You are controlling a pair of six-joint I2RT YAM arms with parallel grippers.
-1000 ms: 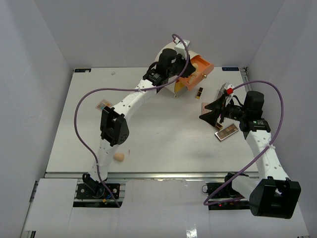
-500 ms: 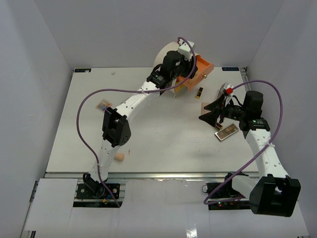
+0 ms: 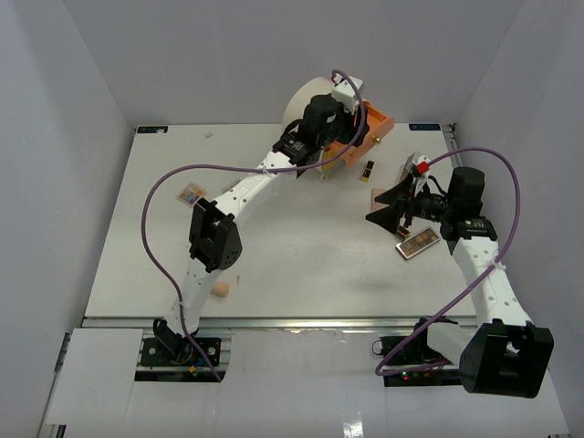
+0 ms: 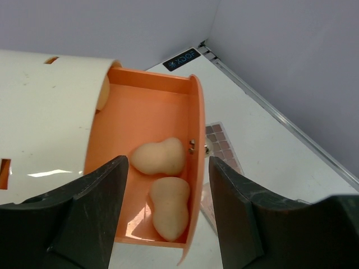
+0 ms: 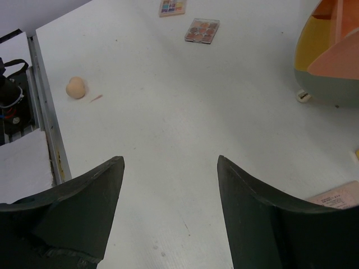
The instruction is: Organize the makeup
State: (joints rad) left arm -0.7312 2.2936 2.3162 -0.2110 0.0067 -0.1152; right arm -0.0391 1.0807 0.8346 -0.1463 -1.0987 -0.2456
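The cream round drawer box stands at the back with its orange drawer pulled out. Three peach sponges lie in the drawer. My left gripper hangs open just above them, holding nothing. A fourth sponge lies near the front left. A lipstick stands in front of the box. My right gripper hovers open and empty over the table, next to a brown palette. Two more palettes lie at the left.
Other palettes lie on the table to the front right of the open drawer. White walls close in the table at the back and both sides. A purple cable loops off each arm.
My left gripper has gone from shut to open over the drawer and has shifted slightly to the right. The right arm has stayed still.
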